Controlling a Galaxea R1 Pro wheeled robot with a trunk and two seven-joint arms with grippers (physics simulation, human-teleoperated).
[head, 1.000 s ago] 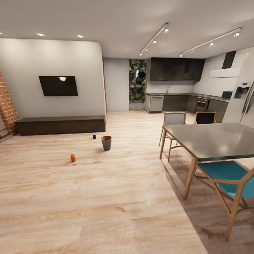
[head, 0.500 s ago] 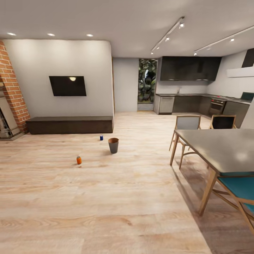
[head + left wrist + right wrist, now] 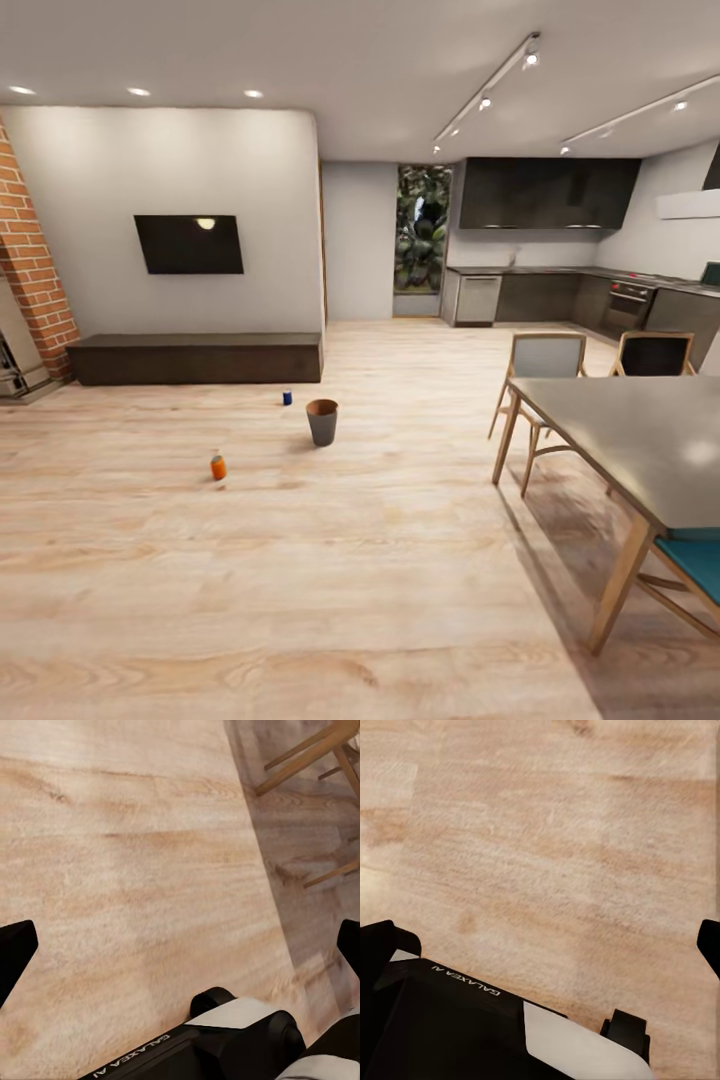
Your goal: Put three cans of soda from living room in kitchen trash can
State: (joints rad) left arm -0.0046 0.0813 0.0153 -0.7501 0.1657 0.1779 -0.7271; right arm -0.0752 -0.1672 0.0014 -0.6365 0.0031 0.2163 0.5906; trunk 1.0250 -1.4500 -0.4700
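An orange can of soda stands upright on the light wood floor of the living room. A dark blue can of soda stands farther back, near the low cabinet. The small grey tash can sits on the floor just right of the blue one, its dark inside open upward. All three are several steps ahead of me. In the left wrist view my left gripper is open over bare floor, fingertips far apart. My right gripper is open too, holding nothing.
A long low dark cabinet runs under the black television, with the brick fireplace at far left. A grey dining table with wooden chairs fills the right side. The dark kitchen cabinets lie at the back right.
The whole view has swung to the left and advanced a little, so the table slid toward the right edge. The cans and the bin stay put on the floor.
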